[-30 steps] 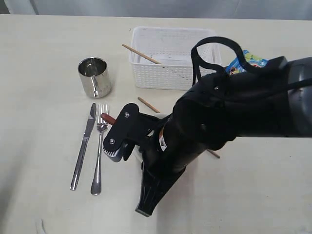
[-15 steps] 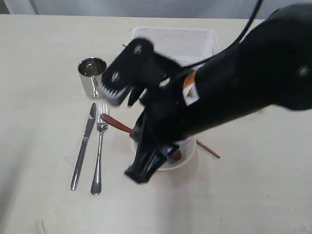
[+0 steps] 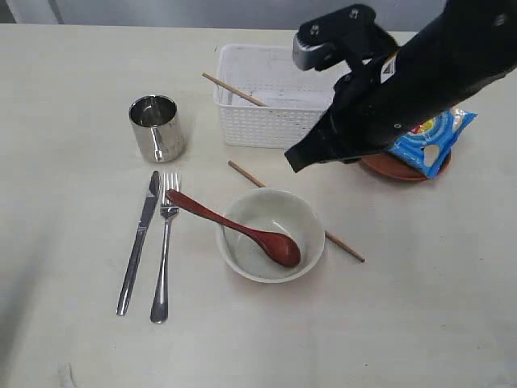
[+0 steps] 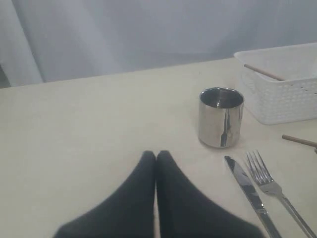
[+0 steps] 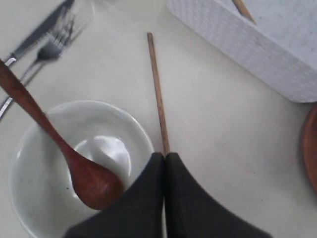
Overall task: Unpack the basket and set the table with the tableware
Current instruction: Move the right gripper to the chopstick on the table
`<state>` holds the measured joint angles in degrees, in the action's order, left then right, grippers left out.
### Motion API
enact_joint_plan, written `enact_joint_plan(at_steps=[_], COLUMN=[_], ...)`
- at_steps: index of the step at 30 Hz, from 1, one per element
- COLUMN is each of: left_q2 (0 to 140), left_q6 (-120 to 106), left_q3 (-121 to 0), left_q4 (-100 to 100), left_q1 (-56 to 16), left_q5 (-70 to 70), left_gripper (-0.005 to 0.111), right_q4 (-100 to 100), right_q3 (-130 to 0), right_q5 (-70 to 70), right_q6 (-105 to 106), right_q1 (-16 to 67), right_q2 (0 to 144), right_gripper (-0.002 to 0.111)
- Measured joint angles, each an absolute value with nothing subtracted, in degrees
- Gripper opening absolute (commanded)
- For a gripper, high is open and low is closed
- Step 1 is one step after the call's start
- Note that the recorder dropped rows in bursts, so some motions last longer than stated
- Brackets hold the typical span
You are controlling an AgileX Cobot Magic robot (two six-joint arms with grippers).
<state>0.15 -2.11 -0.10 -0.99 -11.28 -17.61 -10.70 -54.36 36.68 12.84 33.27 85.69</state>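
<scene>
Pulling back toward the upper right of the exterior view, the right gripper (image 5: 164, 156) is staying fully closed and empty, leaving the reddish-brown spoon (image 3: 234, 226) resting in the off-white bowl (image 3: 279, 212) at lower centre. Its long axis is running diagonally, handle pointing upper left toward the fork (image 3: 166, 242), scoop lower right. 1 chopstick (image 3: 234, 89) is sticking out of the basket (image 3: 266, 129), awaiting unpacking. The left gripper (image 4: 156, 154) is sitting closed, holding nothing.

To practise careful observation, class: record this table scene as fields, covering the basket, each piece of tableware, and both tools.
basket: white, one chopstick leaning out over its rim
second chopstick: flat on table, partly hidden by bowl
bowl: holds spoon, handle over rim
cup: upright
knife, fork: side by side beside bowl
plate: under chips bag
left tool: shut, empty
right tool: shut, empty
</scene>
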Motion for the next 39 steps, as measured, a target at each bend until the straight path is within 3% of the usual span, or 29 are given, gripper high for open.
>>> enact_joint_plan(at_steps=[13,28,34,36,39], left_q2=[0.2,0.2,0.2,0.2,0.2], left_q6=[-2.1,-2.1,-2.1,-2.1,-2.1], left_q3=[-0.1,-0.1,-0.1,-0.1,-0.1], left_q4=[-1.0,-1.0,-1.0,-1.0,-1.0], left_q1=[-11.3,-11.3,-11.3,-11.3,-11.3], left_q5=[-17.6,-17.6,-17.6,-17.6,-17.6], left_gripper=[0.0,0.0,0.0,0.0,0.0], right_q4=[8.7,6.7,0.7,-3.7,-4.9], right_q3=[-54.4,-44.4,-41.0,-40.9,-40.9], right_q5=[41.4,37.0,34.0,33.8,33.6], right_q6=[0.9,1.1,12.2,19.4,22.9], right_q1=[33.2,33.2,33.2,33.2,33.2], right_q2=[90.3,90.3,90.3,90.3,90.3], right_gripper=[0.0,0.0,0.0,0.014,0.05])
